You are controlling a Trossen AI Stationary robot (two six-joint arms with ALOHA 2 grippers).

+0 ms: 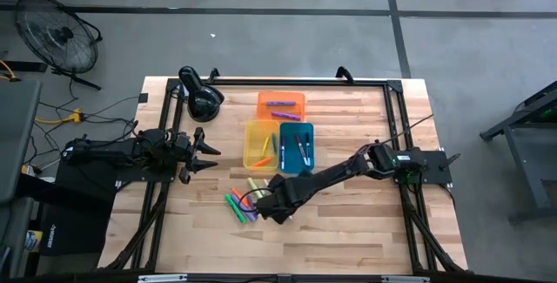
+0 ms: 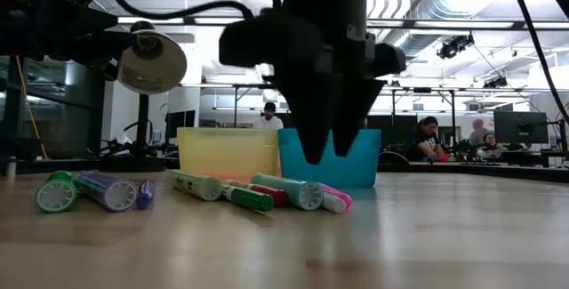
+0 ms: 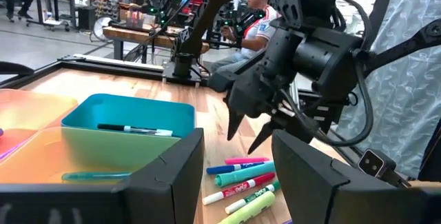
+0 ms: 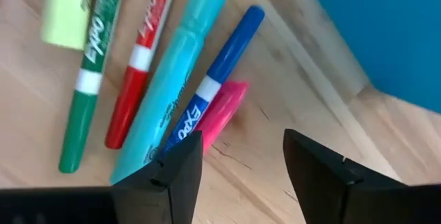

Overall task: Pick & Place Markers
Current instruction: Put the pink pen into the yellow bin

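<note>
Several markers [image 1: 242, 203] lie loose on the wooden table, near of the trays: green, red, teal, blue and pink ones [image 4: 169, 79], with a green and a purple one farther left [image 2: 89, 189]. My right gripper [image 2: 327, 156] hangs over the right end of this group, pointing down, open, its fingertips a little above the pink marker [image 4: 224, 110] and the blue marker [image 4: 217, 72]. It touches nothing. My left gripper [image 1: 213, 154] waits level at the table's left, open and empty [image 3: 234, 176].
An orange tray [image 1: 280, 104], a yellow tray [image 1: 260, 144] and a blue tray [image 1: 296, 146] stand behind the loose markers, each with a few markers inside. A black desk lamp [image 1: 200, 98] stands at the far left. People sit in the room beyond the table.
</note>
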